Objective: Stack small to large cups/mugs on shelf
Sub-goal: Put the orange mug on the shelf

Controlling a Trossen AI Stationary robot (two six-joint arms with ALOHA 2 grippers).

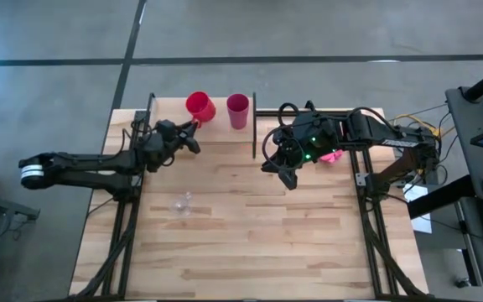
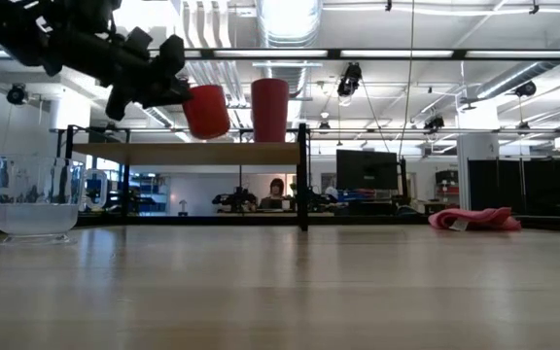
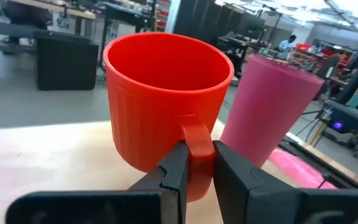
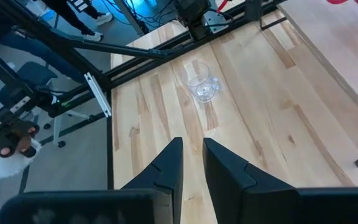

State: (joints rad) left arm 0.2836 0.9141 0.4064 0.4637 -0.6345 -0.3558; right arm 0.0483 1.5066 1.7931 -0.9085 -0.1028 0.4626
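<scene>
Red mug (image 3: 163, 93) pinched by its handle in left hand (image 3: 194, 165) over shelf (image 2: 194, 154): lower it level beside tumbler (image 3: 266, 109); right hand (image 4: 191, 163) narrow, empty.

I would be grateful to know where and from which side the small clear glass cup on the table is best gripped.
The small clear glass cup stands upright and alone on the plank tabletop, mouth up, with a small handle. I would come straight down from above and close the fingers across its rim or upper wall; nothing stands beside it.
</scene>
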